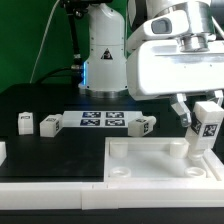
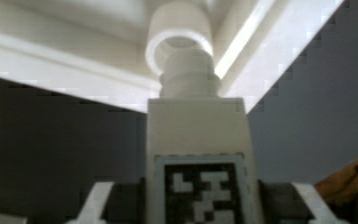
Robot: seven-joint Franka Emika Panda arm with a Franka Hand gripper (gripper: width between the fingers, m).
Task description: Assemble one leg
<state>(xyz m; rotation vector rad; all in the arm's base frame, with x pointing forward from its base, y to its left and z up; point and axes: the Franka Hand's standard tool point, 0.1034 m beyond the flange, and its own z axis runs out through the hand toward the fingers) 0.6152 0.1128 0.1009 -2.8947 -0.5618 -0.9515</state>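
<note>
My gripper (image 1: 203, 114) is shut on a leg (image 1: 207, 128), a chunky white post with a black-and-white tag. It holds the leg nearly upright at the exterior view's right, lower end down over the near right corner of the white tray-like top (image 1: 150, 160). In the wrist view the leg (image 2: 197, 130) fills the middle, between my fingers (image 2: 105, 200). Its round peg end points at a round corner socket (image 2: 181, 42) of the top. I cannot tell whether the peg is inside the socket. Three other legs lie on the black table: two at the left (image 1: 24, 122) (image 1: 48, 124) and one (image 1: 146, 124) beside the marker board.
The marker board (image 1: 103, 120) lies flat on the black table behind the top. The robot's white base (image 1: 103, 50) stands at the back. A white piece (image 1: 3, 150) shows at the left edge. A green backdrop lies behind.
</note>
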